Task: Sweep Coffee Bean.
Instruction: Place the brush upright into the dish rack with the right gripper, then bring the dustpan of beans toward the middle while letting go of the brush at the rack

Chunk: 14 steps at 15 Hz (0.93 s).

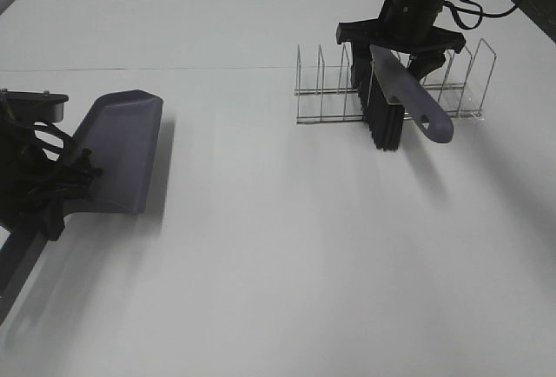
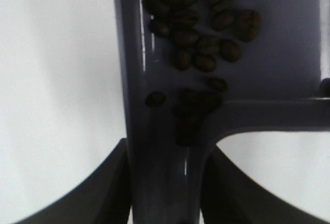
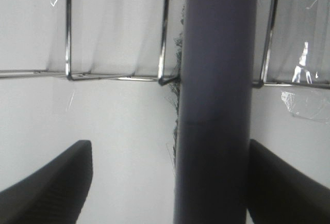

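Observation:
The coffee beans [image 2: 198,33] lie in a loose cluster inside the grey-purple dustpan [image 2: 289,38], some at the root of its handle. They do not show in the exterior view. My left gripper [image 2: 165,152] is shut on the dustpan's handle and holds the dustpan [image 1: 117,147] at the table's left. The brush [image 1: 387,116], with black bristles and a grey-purple handle [image 3: 214,105], stands in the wire rack [image 1: 321,90]. My right gripper [image 1: 395,51] is over it. Its fingers [image 3: 46,182] straddle the handle, open, with a gap on one side.
The wire rack [image 3: 165,33] has several upright dividers around the brush, at the table's back right. A seam in the white table [image 1: 287,247] runs across the back.

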### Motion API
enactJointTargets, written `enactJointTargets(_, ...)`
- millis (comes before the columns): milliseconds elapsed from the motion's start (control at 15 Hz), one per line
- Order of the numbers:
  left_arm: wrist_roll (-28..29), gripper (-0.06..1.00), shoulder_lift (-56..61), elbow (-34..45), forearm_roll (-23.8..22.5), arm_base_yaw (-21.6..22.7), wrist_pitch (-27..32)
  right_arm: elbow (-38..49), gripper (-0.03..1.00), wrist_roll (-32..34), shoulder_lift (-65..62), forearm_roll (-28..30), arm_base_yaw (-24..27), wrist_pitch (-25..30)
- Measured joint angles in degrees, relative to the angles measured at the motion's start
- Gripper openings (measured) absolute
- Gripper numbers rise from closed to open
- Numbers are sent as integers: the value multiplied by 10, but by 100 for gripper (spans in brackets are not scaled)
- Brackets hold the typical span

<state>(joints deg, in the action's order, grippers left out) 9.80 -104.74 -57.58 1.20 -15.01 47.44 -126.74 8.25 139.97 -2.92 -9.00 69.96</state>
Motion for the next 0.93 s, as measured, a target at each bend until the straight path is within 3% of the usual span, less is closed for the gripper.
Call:
enactJointTargets(600,0,34,0,0,6,0,0,2,74,0,-129,29,1,-1)
enactJointTargets(933,1,34,0,0,12,1,0,124,74,-28,-260,29,1,-1)
